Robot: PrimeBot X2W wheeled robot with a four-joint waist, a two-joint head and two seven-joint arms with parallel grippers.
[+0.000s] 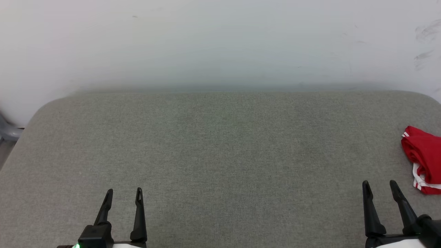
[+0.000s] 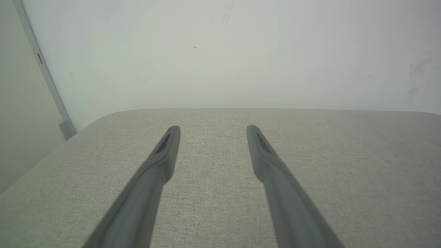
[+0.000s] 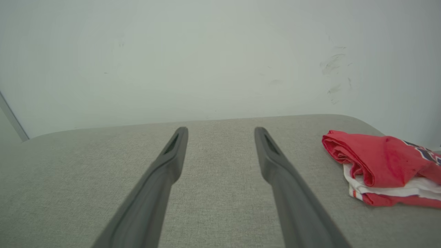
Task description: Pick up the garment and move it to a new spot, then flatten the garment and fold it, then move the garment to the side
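Observation:
The garment (image 1: 424,158) is a folded red bundle with white and striped trim at the far right edge of the grey padded table (image 1: 220,151), partly cut off by the head view's edge. In the right wrist view the garment (image 3: 382,167) lies to the right of my fingers, with a bit of dark lettering showing. My right gripper (image 1: 380,186) is open and empty, just left of and nearer than the bundle, apart from it. My left gripper (image 1: 124,193) is open and empty at the lower left, far from the garment. Both grippers (image 2: 213,130) (image 3: 221,131) hover over bare fabric.
A pale wall (image 1: 220,44) with a few dark scuff marks rises right behind the table's rounded far edge. A grey metal post (image 2: 44,75) stands at the far left beyond the table corner.

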